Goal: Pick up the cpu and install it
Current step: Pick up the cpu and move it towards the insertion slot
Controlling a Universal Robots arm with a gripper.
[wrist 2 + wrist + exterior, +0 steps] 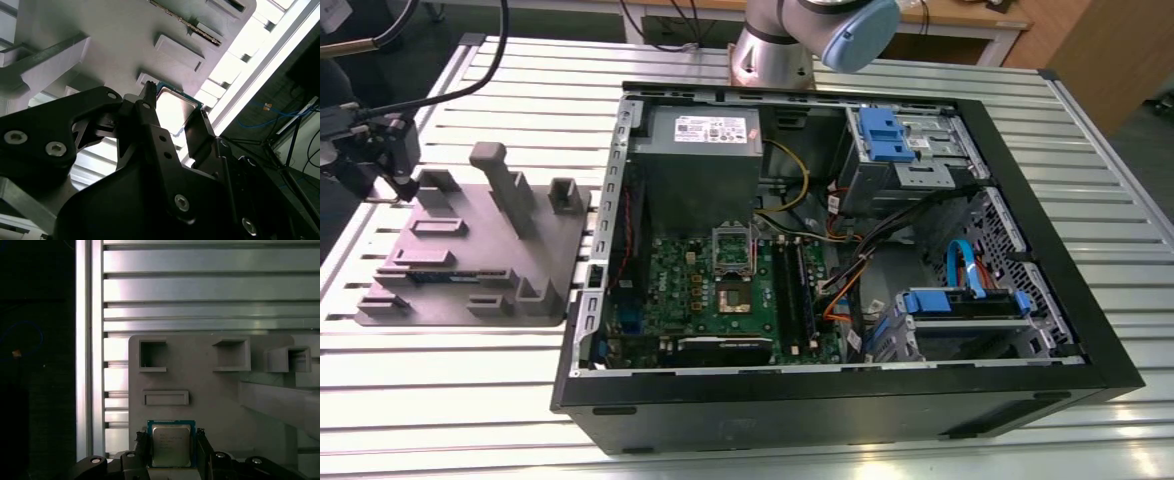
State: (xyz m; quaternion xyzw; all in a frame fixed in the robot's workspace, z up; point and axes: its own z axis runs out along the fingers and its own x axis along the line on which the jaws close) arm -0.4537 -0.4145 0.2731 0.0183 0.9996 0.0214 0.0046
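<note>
The cpu (171, 446), a small square chip with a shiny metal top and a thin green rim, is held in my gripper above the edge of the grey fixture plate (210, 385). My gripper (171, 436) has one black finger pressed against each side of it. In the second wrist view the cpu (172, 114) shows between the same fingers (148, 95) of the gripper (174, 104). In the exterior view the gripper (398, 165) hangs over the far corner of the fixture plate (480, 250), at the view's left. The open socket (731, 292) on the green motherboard lies inside the computer case.
The open black computer case (854, 400) fills the middle and right of the exterior view, with a grey power supply (700, 135), blue drive brackets (887, 135) and loose cables. Tall grey posts (500, 185) stand on the fixture plate. The table is slatted aluminium (454, 400).
</note>
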